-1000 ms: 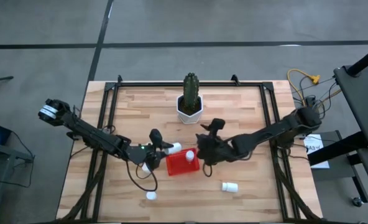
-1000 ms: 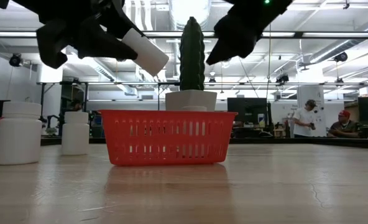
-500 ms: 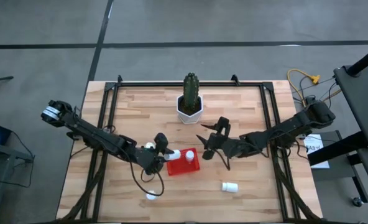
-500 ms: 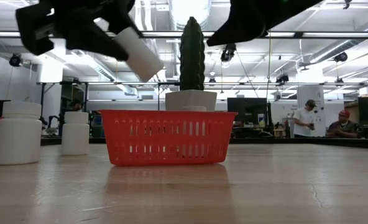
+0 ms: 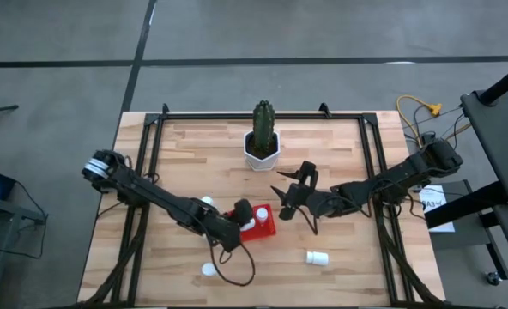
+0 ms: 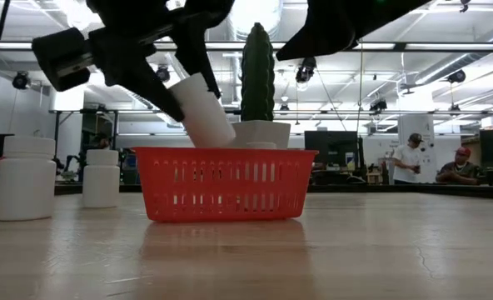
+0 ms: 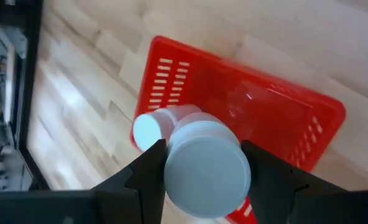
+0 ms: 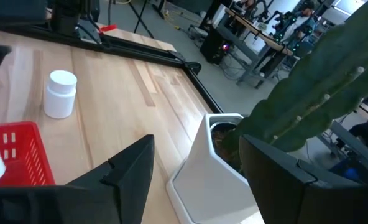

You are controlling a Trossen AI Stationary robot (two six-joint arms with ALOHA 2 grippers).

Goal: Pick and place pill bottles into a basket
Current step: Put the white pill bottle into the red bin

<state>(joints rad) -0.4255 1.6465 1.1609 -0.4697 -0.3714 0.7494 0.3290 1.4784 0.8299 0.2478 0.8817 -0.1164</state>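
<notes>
Left hand [image 6: 184, 87] clamped on tilted pill bottle [image 6: 203, 112] above basket [image 6: 226, 182], one bottle already inside. Lower, clear rim, then release. Right hand [image 5: 290, 199] empty, jaws spread, beside basket.

One tilted white pill bottle [image 6: 203, 111] dips into the red basket [image 6: 224, 183] – others stand outside [image 6: 26, 177].

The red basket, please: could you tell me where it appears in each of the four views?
High view: basket at table centre, under the left gripper.
Low view: centre, cactus pot behind it.
Left wrist view: centre, beyond the held bottle.
Right wrist view: one corner.
Shared landmark: the pot.
</notes>
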